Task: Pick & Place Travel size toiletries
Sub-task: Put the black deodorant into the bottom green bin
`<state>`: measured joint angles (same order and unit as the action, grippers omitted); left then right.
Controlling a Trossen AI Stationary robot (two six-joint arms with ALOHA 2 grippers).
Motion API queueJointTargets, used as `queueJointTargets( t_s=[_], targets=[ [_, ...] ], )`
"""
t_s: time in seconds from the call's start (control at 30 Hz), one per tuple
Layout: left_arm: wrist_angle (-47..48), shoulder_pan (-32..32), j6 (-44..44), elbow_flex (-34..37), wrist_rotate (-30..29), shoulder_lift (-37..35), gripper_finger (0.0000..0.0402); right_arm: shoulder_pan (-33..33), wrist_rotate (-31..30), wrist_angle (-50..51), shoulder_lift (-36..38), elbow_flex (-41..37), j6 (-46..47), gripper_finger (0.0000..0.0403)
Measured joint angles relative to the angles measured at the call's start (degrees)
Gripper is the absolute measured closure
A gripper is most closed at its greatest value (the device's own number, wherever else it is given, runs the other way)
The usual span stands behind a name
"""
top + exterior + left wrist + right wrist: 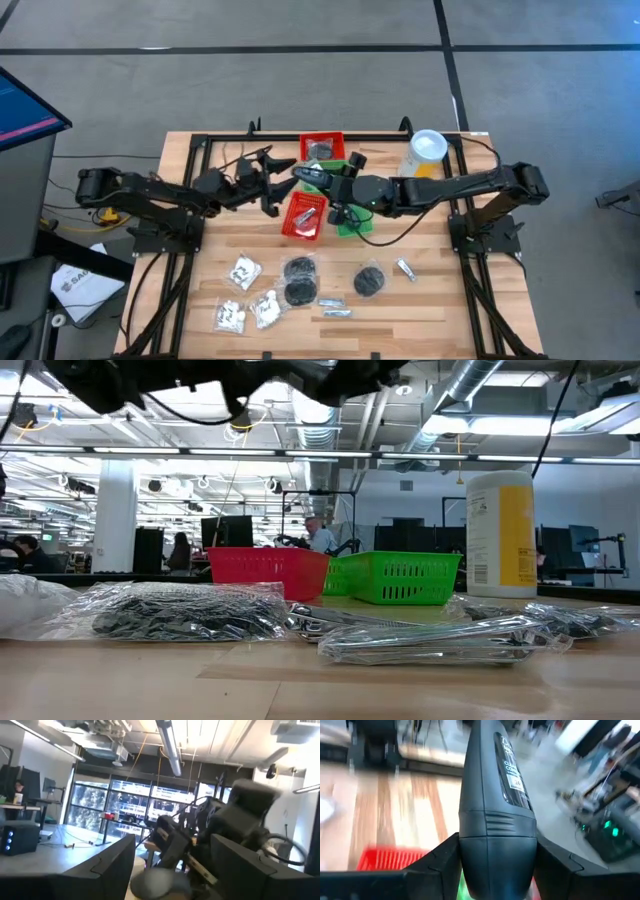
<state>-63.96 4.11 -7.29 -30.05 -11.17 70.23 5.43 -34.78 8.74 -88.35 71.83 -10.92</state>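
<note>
My right gripper is shut on a dark grey bottle, above a green basket behind the red one in the table's middle. My left gripper stands open just left of the bottle, nothing between its fingers. A second red basket sits farther back, and another green basket lies partly hidden under the right arm. Near the front edge lie clear packets, black discs and silvery sachets, flat on the wood. My right gripper pinches the bottle's wide cap end between its two fingers, one on each side. It comes from the table's right, slanting slightly down. The bottle sticks out ahead of the fingertips toward the left arm, lifted clear above the rear green basket.
A tall yellow canister with a white lid stands at the back right. A black frame runs around the table's edges. In the low view the baskets and canister stand behind the packets.
</note>
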Motion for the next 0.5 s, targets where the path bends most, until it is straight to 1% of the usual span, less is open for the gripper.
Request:
queueJointTargets(
  t_s=[0.1,0.23,0.3,0.43,0.5],
  targets=[
    [2.46,0.05,0.01,2.27,-0.04,-3.90,0.0152,0.35,0.03,7.18,1.53,-0.05,3.80,0.0219],
    [2.69,0.01,-0.22,5.91,-0.14,-7.90,0.0152,1.02,0.40,18.36,2.42,-0.07,10.67,0.0219],
    [2.27,-0.17,-0.60,7.18,-0.14,-8.89,0.0152,1.45,0.53,24.23,2.42,-0.09,14.59,0.0219],
    [2.43,-1.11,-0.92,8.81,-0.15,-10.03,0.0152,2.53,0.65,32.89,1.00,-0.25,23.51,0.0219],
    [2.62,-1.60,-0.94,8.95,-0.14,-9.98,0.0152,3.17,0.70,34.55,0.30,-1.48,27.09,0.0219]
  ],
)
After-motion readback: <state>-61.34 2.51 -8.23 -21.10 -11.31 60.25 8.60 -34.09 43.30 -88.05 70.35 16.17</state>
